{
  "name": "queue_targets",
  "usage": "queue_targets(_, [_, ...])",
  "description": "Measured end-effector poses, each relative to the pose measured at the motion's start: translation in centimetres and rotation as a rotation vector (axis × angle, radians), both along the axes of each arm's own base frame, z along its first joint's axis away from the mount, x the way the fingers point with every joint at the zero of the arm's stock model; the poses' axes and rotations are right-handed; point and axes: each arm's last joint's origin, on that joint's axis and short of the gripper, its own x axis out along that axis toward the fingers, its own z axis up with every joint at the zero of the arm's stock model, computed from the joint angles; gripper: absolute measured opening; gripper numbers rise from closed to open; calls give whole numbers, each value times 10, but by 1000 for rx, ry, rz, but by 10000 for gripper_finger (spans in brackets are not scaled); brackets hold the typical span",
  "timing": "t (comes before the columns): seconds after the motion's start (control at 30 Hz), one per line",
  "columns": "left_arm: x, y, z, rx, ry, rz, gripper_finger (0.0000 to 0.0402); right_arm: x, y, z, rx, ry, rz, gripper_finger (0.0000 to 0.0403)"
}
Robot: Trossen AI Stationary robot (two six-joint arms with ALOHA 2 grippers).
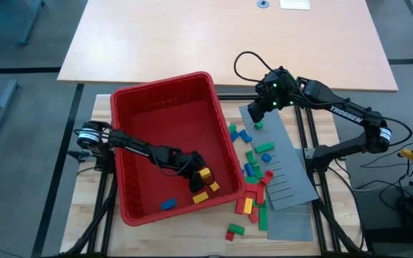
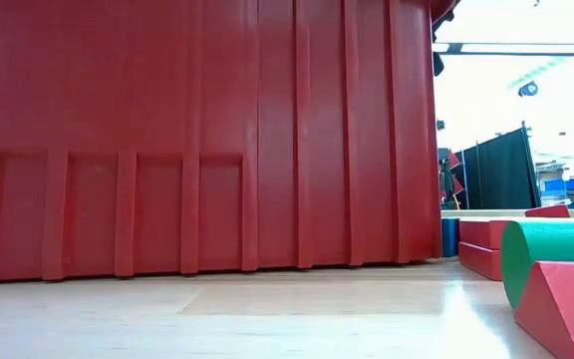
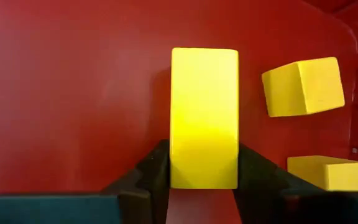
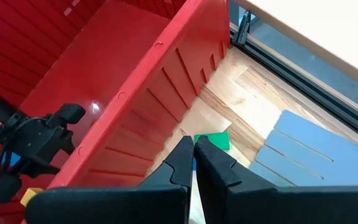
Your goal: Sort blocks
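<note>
- Left gripper [image 3: 204,180] inside the red bin [image 1: 138,107], toward its 4 o'clock corner — jaws grasping a yellow block [image 3: 204,115].
- Right gripper [image 4: 194,155] beside the bin's 2 o'clock corner — jaws clenched, empty.

Your left gripper [image 3: 204,180] clamps an upright yellow block [image 3: 204,115] over the red bin floor [image 3: 73,93]; two more yellow blocks [image 3: 303,86] lie at about five o'clock.

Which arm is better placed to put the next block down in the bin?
Left: its pincer already clamps a yellow block inside the red bin. The right pincer is shut, empty, outside it.
</note>
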Motion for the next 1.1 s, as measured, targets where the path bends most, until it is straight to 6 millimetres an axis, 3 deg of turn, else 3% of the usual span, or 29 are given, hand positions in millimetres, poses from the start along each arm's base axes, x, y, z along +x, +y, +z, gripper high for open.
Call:
queue_targets(0.63, [-13,7,18,77,26,23,112,0,0,0,-1,-1,1,0])
queue_targets(0.83, [-20,12,55,116,-101,58,112,0,0,0,-1,-1,1,0])
queue_targets(1.1, [-34,25,129,236,-365,91,112,2,-1,2,-16,-29,1,0])
